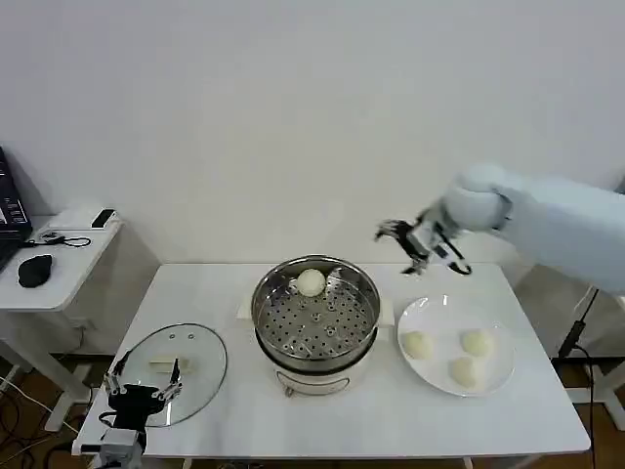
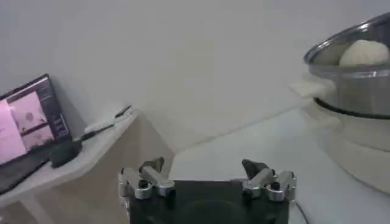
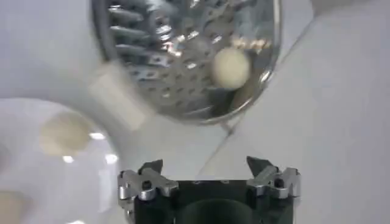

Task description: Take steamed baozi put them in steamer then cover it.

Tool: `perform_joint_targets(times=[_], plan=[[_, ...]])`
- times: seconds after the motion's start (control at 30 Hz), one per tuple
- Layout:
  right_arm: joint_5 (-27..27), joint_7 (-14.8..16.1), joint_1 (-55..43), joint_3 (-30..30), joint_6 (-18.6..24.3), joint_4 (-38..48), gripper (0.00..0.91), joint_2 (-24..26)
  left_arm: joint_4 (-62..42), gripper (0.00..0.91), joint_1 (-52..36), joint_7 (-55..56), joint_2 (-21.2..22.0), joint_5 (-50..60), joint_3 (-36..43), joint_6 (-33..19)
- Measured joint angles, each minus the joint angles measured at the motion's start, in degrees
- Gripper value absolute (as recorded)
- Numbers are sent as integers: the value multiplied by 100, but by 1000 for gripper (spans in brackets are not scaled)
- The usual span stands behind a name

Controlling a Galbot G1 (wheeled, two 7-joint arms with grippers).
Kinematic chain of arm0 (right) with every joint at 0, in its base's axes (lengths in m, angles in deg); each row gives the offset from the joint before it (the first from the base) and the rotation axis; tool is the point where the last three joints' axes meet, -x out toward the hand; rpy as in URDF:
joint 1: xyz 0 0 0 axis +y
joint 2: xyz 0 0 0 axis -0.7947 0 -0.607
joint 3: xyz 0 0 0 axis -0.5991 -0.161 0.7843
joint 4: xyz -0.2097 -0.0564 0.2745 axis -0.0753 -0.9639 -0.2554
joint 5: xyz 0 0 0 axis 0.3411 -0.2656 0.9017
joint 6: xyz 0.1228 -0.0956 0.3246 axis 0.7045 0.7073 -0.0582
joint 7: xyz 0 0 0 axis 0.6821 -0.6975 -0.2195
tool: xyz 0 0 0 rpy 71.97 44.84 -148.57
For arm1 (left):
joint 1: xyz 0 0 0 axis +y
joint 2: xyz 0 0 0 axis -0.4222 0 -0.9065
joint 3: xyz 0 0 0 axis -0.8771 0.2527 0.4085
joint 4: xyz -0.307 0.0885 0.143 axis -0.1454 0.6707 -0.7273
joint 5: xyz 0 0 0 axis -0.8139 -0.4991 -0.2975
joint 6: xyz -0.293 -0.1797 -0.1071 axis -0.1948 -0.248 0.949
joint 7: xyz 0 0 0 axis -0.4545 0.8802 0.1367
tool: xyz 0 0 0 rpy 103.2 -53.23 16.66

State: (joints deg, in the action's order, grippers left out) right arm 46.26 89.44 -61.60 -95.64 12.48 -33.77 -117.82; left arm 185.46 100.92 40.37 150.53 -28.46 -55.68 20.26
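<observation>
My right gripper (image 1: 422, 246) hangs in the air with its jaws spread and nothing between them — it sits above the table's far edge, past the gap that separates the steamer (image 1: 315, 315) from the plate (image 1: 456, 344). One baozi (image 1: 311, 282) already lies on the perforated tray at the steamer's far wall, below and to the left of this pincer. Three baozi wait on the plate, below it and nearer my body: one (image 1: 417, 344) by the steamer side, one (image 1: 478, 342) further right, one (image 1: 463, 371) closest to me.

My left gripper (image 1: 144, 388) is held up in the air at the near left corner, jaws also apart, over the glass lid (image 1: 174, 371); from its wrist camera the steamer (image 2: 359, 91) stands well off to one side.

Risks as I judge them:
- buns are soft and round — clench too hard and I dent one, too loose and it rolls off the plate or drops on the table
- the two right-hand buns sit close together, so a wide finger could nudge the neighbour
- coming down from here I could clip the plate rim and slide it
- dropping the next bun onto the one already in could stack them and stop the lid seating
</observation>
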Motion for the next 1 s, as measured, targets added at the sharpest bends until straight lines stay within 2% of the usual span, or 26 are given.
perform_joint_targets(times=[0.23, 0.43, 0.77, 1.0], plan=[[-11, 10, 398, -55, -495, -517, 907, 987, -85, 907, -185, -7, -115, -73, 0, 21], [-74, -57, 1231, 312, -686, -595, 907, 1368, -191, 907, -242, -2, -93, -95, -30, 11], [-236, -157, 2784, 1355, -827, -81, 907, 1240, -246, 907, -226, -7, -68, -78, -107, 8], [-266, -254, 3387, 1737, -885, 330, 907, 917, -321, 907, -235, -7, -56, -78, -143, -3]])
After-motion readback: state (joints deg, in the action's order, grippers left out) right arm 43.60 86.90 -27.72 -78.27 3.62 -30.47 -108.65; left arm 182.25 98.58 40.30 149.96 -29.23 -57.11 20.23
